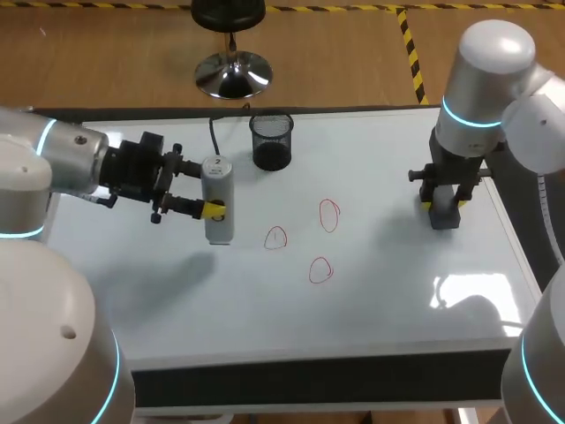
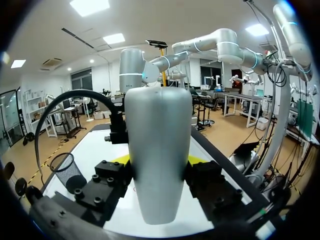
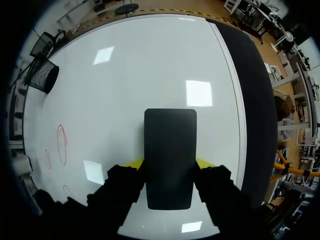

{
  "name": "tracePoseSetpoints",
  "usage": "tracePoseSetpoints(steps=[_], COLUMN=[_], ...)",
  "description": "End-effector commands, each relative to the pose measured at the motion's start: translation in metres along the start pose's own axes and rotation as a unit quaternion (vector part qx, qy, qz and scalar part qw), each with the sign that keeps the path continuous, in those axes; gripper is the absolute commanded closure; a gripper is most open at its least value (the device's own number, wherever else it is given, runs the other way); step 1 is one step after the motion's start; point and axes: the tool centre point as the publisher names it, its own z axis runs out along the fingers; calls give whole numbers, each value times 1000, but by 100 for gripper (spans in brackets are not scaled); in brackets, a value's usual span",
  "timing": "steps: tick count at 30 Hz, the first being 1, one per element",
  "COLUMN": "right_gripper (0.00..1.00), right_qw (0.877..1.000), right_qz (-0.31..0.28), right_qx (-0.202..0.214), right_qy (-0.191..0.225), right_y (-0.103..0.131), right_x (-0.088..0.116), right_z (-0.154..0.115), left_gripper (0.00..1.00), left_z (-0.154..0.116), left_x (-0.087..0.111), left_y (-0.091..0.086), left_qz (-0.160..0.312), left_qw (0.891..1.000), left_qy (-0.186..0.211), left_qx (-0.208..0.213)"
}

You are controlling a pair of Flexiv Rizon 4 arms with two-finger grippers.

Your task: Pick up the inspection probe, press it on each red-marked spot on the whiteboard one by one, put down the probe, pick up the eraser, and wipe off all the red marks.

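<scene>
Surface: glossy whiteboard (image 1: 371,300) serving as the tabletop, with ceiling lights glaring off its right part and a dark strip along the near edge.

Left side: left gripper (image 1: 207,210) comes in level from the left and is clamped on the probe (image 1: 218,199). The probe is a silver cylinder standing upright, with both yellow tips pressed to its lower half from opposite sides. Left wrist view agrees: the probe (image 2: 157,125) fills the gap in the left gripper (image 2: 159,160), finger blocks tight on either flank, narrow end pointing down at the board. Its tip is held clear of the surface.

Behind the probe: a black cable (image 1: 212,132) curls toward the far edge. Next to it stands a black mesh cup (image 1: 271,141).

Middle: three red marks, all outlined loops. One (image 1: 275,238) is just right of the probe, one (image 1: 328,215) is farther right and further back, and one (image 1: 320,270) is nearest the front edge. All are apart from the probe.

Right side: right gripper (image 1: 444,208) points straight down near the right edge, well clear of the marks. It is closed on the eraser (image 1: 444,219), a dark block. Right wrist view: the eraser (image 3: 170,145) sits squarely inside the right gripper (image 3: 170,165), with yellow tips against both long sides and white board beneath. The marks and the cup lie far off to one side.
</scene>
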Motion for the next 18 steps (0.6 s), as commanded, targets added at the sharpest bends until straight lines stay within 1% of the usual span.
tracePoseSetpoints(steps=[1,18], right_gripper=[100,100], right_qw=[1000,1000], right_qz=[-1,-1], right_qx=[0,0], right_qy=[0,0], right_y=[0,0], right_x=[-1,-1], right_z=[-1,-1], left_gripper=[100,100], left_z=[-12,-48], left_x=[6,12], left_y=[0,5], left_qz=[1,-5], left_qw=[1000,999], left_qy=[-5,-43], left_qx=[0,-4])
